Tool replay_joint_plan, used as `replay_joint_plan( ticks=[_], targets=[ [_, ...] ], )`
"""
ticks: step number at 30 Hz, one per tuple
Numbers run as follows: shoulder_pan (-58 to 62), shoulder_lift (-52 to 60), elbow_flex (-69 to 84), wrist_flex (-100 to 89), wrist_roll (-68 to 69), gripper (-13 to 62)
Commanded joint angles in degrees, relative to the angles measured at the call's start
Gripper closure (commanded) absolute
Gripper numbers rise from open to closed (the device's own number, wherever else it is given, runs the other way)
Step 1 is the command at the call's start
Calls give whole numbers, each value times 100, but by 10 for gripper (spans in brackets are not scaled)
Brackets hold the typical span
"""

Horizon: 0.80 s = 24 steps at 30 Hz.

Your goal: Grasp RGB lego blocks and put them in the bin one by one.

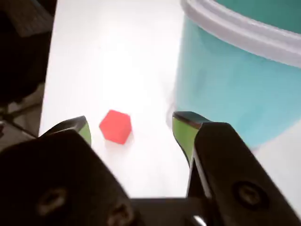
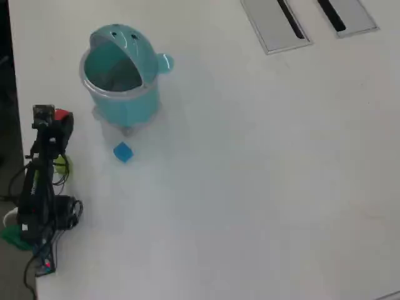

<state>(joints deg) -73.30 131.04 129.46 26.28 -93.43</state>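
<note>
1. Gripper (image 1: 134, 127) was closing, its two green-padded jaws about half open above the white table (image 1: 117, 56) and gripping nothing.
2. Red block (image 1: 115, 126) lay on the table in the gap between the jaws, nearer the left jaw in the wrist view, touching neither.
3. Teal bin (image 1: 230, 89) stood just beyond the right jaw, close beside it.
4. In the overhead view, the bin's lid was flipped back and the mouth open.
5. Blue block (image 2: 123, 152) lay below the bin, to the right of the arm (image 2: 42, 181).
6. Green block (image 2: 63, 165) showed only partly, beside the arm.
7. Two grey panels (image 2: 275, 25) sat far off, at the top edge.
</note>
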Motion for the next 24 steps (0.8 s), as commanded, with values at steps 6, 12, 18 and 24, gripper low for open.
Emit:
replay_joint_plan(
  ticks=[6,12,18,24],
  targets=[
    [-308,-703,-571,-114,-264,181],
    [-457,-1512,-686,-439,-255,181],
    [-703,-2777,-1195,-765,-255,183],
    [-940,-3779,-1828,-870,-220,183]
  ],
)
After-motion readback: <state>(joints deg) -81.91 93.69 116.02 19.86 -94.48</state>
